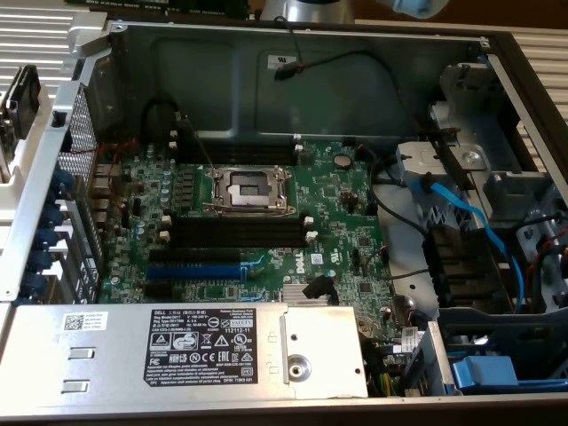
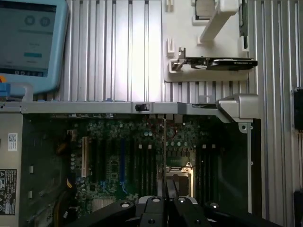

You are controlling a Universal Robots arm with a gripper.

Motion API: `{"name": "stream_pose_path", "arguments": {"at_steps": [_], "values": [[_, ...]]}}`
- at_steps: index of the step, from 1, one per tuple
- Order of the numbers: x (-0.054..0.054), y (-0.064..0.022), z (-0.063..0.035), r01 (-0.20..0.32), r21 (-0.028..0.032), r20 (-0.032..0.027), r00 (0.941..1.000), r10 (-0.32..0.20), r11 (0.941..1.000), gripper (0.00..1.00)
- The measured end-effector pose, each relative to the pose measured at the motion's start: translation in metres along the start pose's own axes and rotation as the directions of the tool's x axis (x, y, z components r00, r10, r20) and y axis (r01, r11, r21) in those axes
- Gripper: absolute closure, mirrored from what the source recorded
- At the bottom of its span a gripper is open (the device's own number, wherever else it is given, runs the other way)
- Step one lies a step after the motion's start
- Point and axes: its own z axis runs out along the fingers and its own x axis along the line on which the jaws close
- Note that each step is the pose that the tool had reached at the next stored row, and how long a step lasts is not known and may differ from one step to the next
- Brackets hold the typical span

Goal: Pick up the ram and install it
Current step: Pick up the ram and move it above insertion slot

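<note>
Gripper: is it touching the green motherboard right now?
Apart. The exterior view shows the motherboard with nothing pressing on it; in the wrist view the gripper hangs well above the board.

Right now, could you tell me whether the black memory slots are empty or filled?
Empty: the black memory slots beside the CPU socket show bare dark channels along their whole length.

Gripper aimed downward, its black body and bolted linkages spread to both sides; silver arm at exterior view's top edge.
</note>
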Motion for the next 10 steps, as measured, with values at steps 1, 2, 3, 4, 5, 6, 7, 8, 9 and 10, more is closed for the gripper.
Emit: {"name": "stream_pose_path", "arguments": {"at_steps": [1,2,3,4,5,6,7,8,9,10], "values": [[0.000,-0.0090,-0.0005,0.000,-0.0019,0.0007,1.0000,0.000,1.0000,0.88],[0.000,-0.0168,-0.0009,0.000,-0.0040,0.0010,1.0000,0.000,1.0000,0.88],[0.000,-0.0212,-0.0012,0.000,-0.0042,0.0009,1.0000,0.000,1.0000,0.88],[0.000,-0.0229,-0.0014,0.000,-0.0043,0.0008,1.0000,0.000,1.0000,0.88],[0.000,-0.0242,-0.0013,0.000,-0.0043,0.0000,1.0000,0.000,1.0000,0.88],[0.000,-0.0307,-0.0016,0.000,-0.0067,-0.0004,1.0000,0.000,1.0000,0.88],[-0.001,-0.0347,-0.0019,0.000,-0.0088,-0.0003,1.0000,0.000,1.0000,0.88],[-0.001,-0.0364,-0.0020,0.000,-0.0093,-0.0001,1.0000,0.000,1.0000,0.88],[-0.001,-0.0364,-0.0019,0.000,-0.0092,0.0001,1.0000,0.000,1.0000,0.88],[-0.001,-0.0364,-0.0019,0.000,-0.0093,0.0001,1.0000,0.000,1.0000,0.88]]}}
